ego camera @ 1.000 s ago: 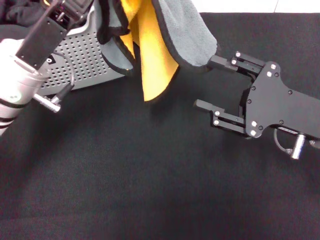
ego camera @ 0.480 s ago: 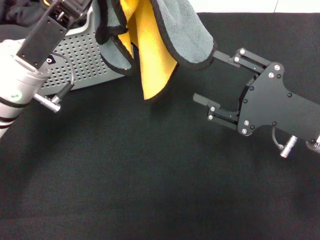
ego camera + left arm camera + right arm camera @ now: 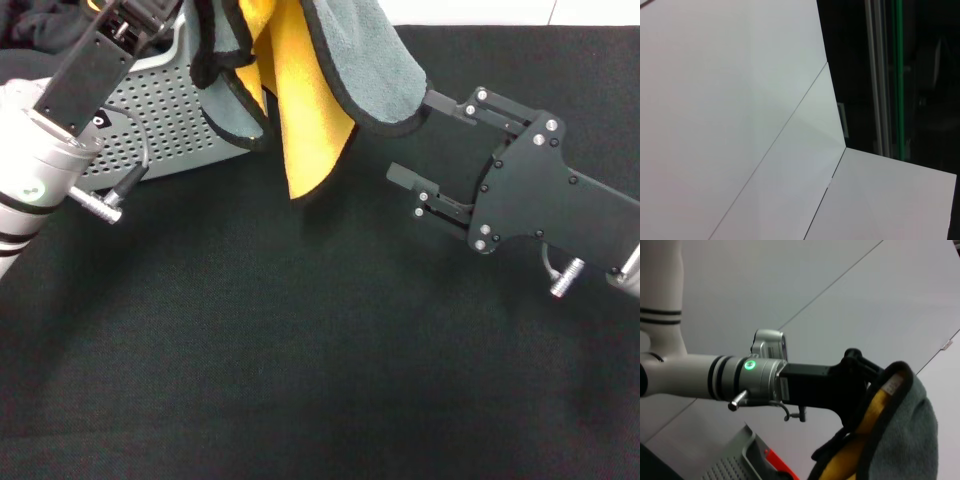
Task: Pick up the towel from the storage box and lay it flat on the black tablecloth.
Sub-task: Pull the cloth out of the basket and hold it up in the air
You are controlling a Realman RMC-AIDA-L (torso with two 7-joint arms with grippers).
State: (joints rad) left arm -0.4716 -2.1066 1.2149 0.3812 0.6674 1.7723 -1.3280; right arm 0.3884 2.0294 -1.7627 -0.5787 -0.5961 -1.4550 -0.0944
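Hanging from the left gripper (image 3: 185,10), the towel (image 3: 330,70) droops beside the storage box (image 3: 160,120), above the black tablecloth (image 3: 300,360); the right gripper (image 3: 425,140) gapes wide at its hem. Right wrist view: left gripper (image 3: 862,372) clamps the towel (image 3: 900,440).

Fuzzy cloth towel (image 3: 375,60), perforated plastic box (image 3: 165,120), matte felt tablecloth (image 3: 300,350).
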